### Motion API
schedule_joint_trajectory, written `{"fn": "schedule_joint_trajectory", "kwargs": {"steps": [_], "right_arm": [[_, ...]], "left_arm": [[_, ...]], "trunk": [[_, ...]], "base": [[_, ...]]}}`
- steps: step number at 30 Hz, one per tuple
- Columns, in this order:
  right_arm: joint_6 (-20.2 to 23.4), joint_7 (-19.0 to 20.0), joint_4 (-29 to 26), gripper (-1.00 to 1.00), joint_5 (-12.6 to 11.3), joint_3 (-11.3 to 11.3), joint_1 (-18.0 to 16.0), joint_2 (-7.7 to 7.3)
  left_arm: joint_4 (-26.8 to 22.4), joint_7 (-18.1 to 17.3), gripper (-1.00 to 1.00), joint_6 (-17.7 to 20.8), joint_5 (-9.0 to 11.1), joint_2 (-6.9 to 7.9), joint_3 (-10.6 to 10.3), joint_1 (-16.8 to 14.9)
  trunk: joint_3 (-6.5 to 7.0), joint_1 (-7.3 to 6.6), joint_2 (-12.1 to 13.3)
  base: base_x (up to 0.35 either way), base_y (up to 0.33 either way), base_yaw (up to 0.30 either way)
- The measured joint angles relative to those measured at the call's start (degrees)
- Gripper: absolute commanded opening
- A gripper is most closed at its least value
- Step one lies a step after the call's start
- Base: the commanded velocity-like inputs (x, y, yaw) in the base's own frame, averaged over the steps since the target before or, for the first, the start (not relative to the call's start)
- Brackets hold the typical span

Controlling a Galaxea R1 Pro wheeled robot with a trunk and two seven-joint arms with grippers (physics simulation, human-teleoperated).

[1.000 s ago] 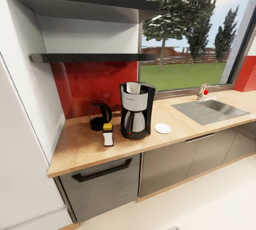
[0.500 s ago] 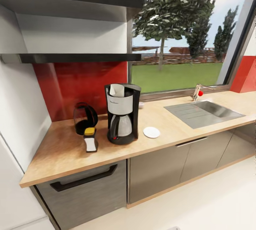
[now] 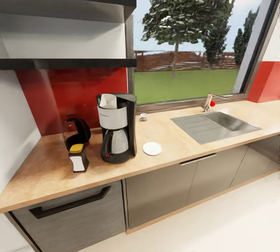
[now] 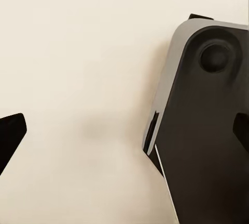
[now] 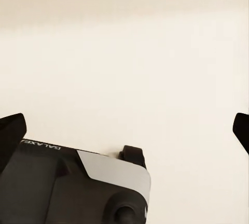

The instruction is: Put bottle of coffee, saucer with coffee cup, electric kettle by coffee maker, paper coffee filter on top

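The black coffee maker (image 3: 116,127) stands on the light-wood kitchen countertop (image 3: 175,137), with the white paper coffee filter (image 3: 108,101) in its top. To its left sits the black and clear-glass electric kettle (image 3: 76,132), and the bottle of coffee (image 3: 79,157) stands upright in front of the kettle. The white saucer (image 3: 152,148) lies bare just right of the machine. The small white coffee cup (image 3: 144,117) sits farther back by the window. The black kitchen shelf (image 3: 66,64) above holds nothing. My left gripper (image 4: 124,133) and right gripper (image 5: 124,130) hang open over pale floor, both holding nothing.
A steel sink (image 3: 214,125) with a faucet (image 3: 210,102) is set into the worktop at the right. Dark grey cabinet fronts (image 3: 159,189) run below. A white wall (image 3: 15,127) closes the counter's left end. Parts of my own base (image 4: 207,130) show under the grippers.
The head view has swung to the right, so everything on the counter slid left in the picture. The coffee cup came into sight behind the coffee maker. Nothing on the counter moved.
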Motion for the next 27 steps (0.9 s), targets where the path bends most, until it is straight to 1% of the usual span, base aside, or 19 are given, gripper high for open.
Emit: {"fn": "schedule_joint_trajectory", "kwargs": {"steps": [7, 12, 17, 27], "right_arm": [[-0.01, 0.0, 0.0, 1.0, 0.03, 0.0, 0.26, -0.74], [-0.06, -0.03, 0.0, 1.0, -0.02, 0.0, 0.26, -0.79], [-0.11, -0.08, 0.0, 1.0, -0.03, 0.0, 0.27, -0.79], [-0.15, -0.08, -0.02, 1.0, -0.03, 0.0, 0.27, -0.79]], "left_arm": [[0.07, 0.0, 1.0, 0.0, 0.21, 0.07, 0.02, 0.0], [0.07, 0.0, 1.0, 0.0, 0.22, 0.09, 0.09, 0.01], [0.07, 0.0, 1.0, 0.0, 0.22, 0.09, 0.07, -0.02], [0.07, 0.0, 1.0, 0.0, 0.22, 0.0, 0.02, -0.02]], "trunk": [[0.0, 0.0, 0.0], [0.0, 0.0, 0.0], [0.0, 0.0, 0.0], [0.0, 0.0, 0.0]], "base": [[0.109, -0.308, 0.0], [0.112, -0.308, 0.0], [0.112, -0.308, 0.215], [0.112, -0.309, 0.275]]}}
